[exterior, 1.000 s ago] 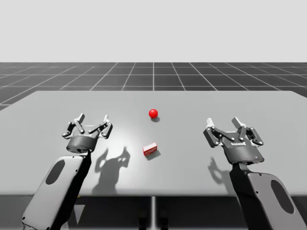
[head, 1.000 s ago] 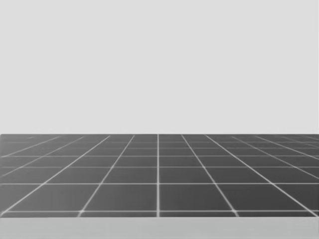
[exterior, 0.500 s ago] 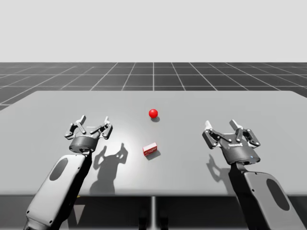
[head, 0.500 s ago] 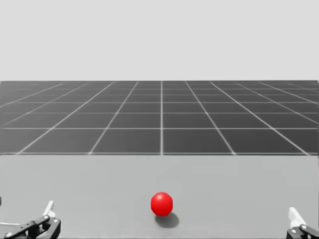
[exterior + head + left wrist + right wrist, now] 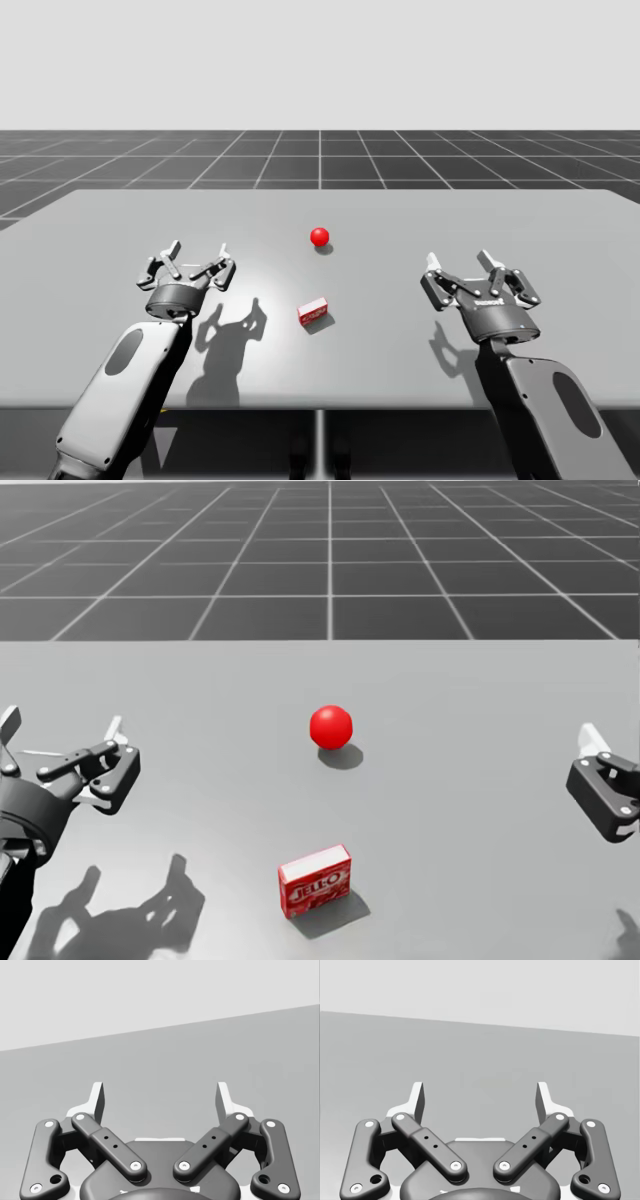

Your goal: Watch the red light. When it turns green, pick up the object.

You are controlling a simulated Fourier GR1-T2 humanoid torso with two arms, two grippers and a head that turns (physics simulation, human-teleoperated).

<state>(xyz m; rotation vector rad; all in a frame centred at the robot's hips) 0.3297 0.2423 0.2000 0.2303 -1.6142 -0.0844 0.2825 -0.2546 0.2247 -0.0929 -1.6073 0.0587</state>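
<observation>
The light is a red ball resting on the grey table past its middle. A small red box lies nearer me, just in front of the ball. My left gripper hovers open over the table, left of the box, with nothing between its fingers. My right gripper stands open well to the right of the box, likewise holding nothing; one of its fingers shows in the head view.
The grey table ends at a far edge, and beyond it lies a dark gridded floor. The arms cast shadows on the tabletop near the front edge.
My head has turned downward, so the box and both grippers now show in the head view. Both arms have shifted slightly. The ball stays red.
</observation>
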